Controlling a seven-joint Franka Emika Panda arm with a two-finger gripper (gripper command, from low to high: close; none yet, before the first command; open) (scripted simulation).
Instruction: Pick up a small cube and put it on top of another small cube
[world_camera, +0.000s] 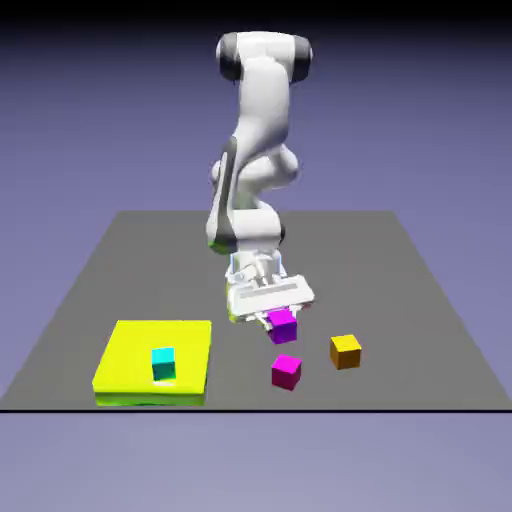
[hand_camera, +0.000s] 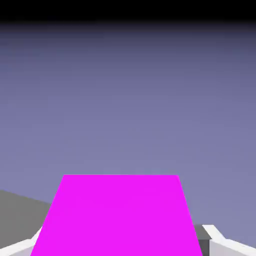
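The purplish small cube (world_camera: 283, 325) hangs just under the hand, lifted a little off the grey table (world_camera: 420, 300), with my gripper (world_camera: 279, 320) shut on it. In the hand view the same small cube (hand_camera: 117, 215) fills the lower middle between the grey fingertips (hand_camera: 216, 235), and my gripper (hand_camera: 120, 245) sits at the bottom edge. The pinker-red other small cube (world_camera: 286, 371) rests on the table below and slightly toward the exterior view's right of the held one, apart from it.
An orange cube (world_camera: 345, 351) stands to the exterior view's right of the pink cube. A flat yellow block (world_camera: 130, 365) with a small cyan cube (world_camera: 163, 364) on it lies at the front left. The table's front edge runs just below them.
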